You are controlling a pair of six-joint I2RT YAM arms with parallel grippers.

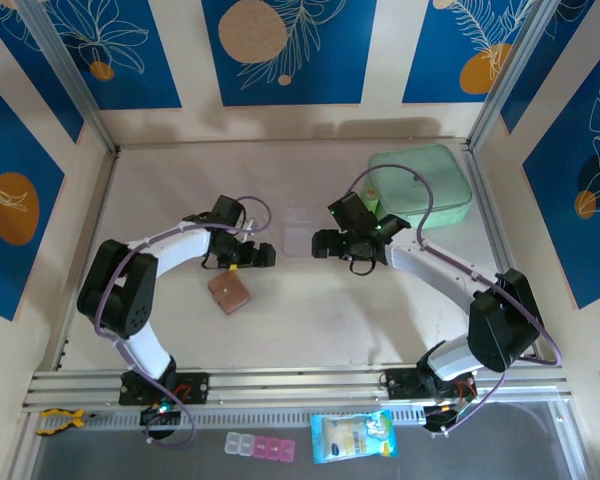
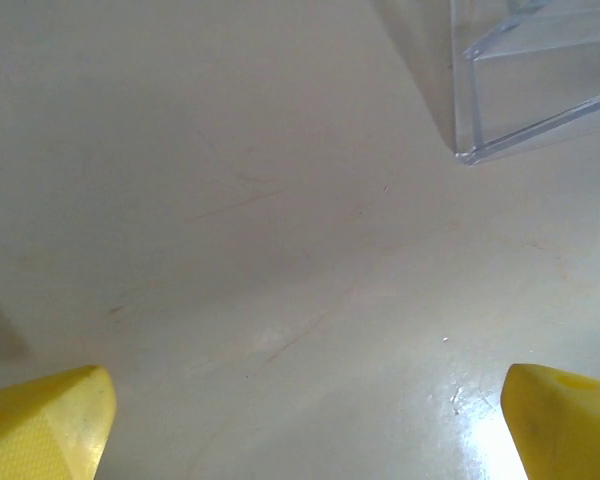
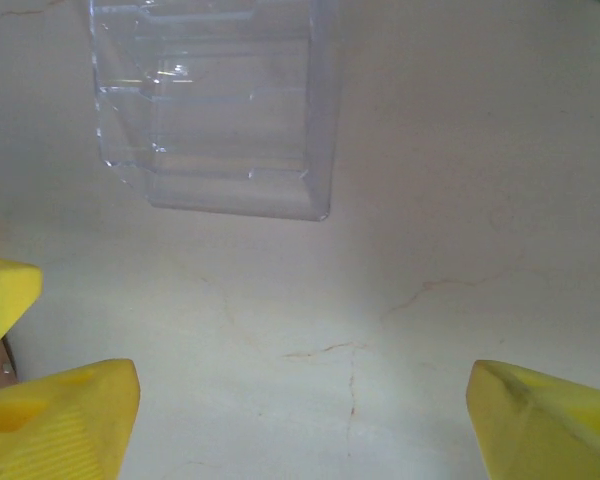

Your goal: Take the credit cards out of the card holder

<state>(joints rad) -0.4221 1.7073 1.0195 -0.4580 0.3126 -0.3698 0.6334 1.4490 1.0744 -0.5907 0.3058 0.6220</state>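
The card holder [image 1: 229, 292], a stiff brown case just behind the spread left pincer [image 1: 263, 256], should keep its shape, so I'd pinch one edge firmly; the right pincer [image 1: 322, 244] is spread too.

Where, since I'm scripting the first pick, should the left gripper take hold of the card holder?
Probably from straight above, pinching two opposite edges. The card holder lies flat on the table, turned diagonally, so no side face offers purchase. The left gripper, open and just beyond it, would need its wrist turned to match those edges.
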